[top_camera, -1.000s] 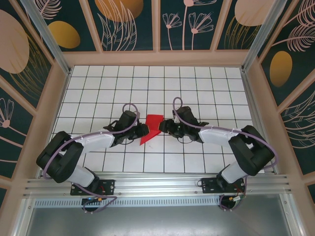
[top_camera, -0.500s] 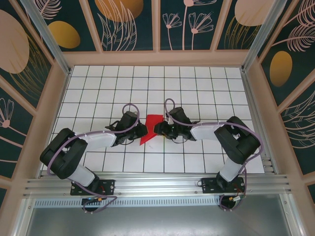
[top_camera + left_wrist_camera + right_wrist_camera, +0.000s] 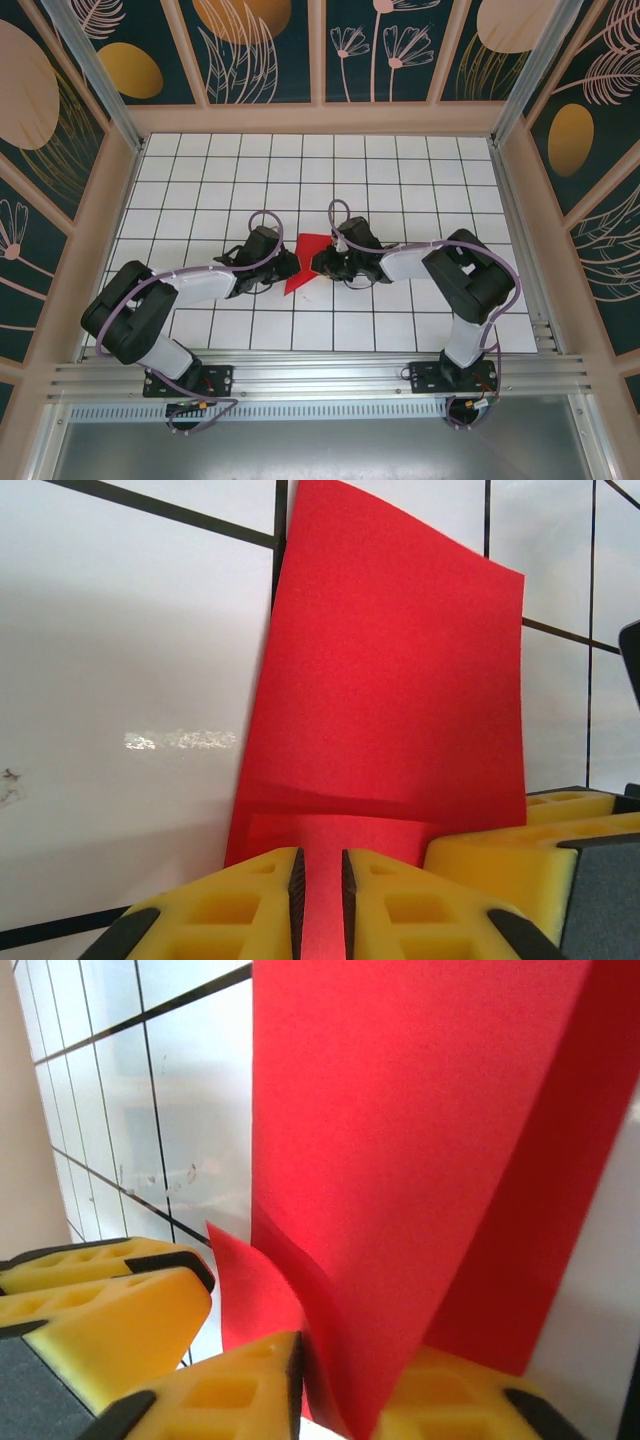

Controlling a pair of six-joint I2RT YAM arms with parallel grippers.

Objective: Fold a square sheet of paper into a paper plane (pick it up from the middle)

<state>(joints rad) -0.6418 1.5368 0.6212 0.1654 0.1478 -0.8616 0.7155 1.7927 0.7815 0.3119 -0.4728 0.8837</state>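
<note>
The square sheet of paper (image 3: pixel 306 262) is bright red and folded into a long piece, wide at the far end and pointed at the near end. It lies mid-table between both grippers. My left gripper (image 3: pixel 290 266) is shut on its left edge; in the left wrist view the paper (image 3: pixel 400 680) runs between the narrow yellow fingers of the left gripper (image 3: pixel 320 858). My right gripper (image 3: pixel 321 262) is shut on the right edge. There the paper (image 3: pixel 400 1120) rises in curled layers out of the right gripper (image 3: pixel 350 1365).
The white grid-tiled table (image 3: pixel 400 180) is ringed by wooden frame walls (image 3: pixel 320 118). The two grippers nearly touch: the right gripper's yellow finger (image 3: pixel 520 855) shows beside the left one, and the left gripper's fingers (image 3: pixel 100 1305) show beside the right one.
My right gripper slid left to the paper's right edge and closed on it. The left gripper kept its hold in the same place. The paper has barely shifted.
</note>
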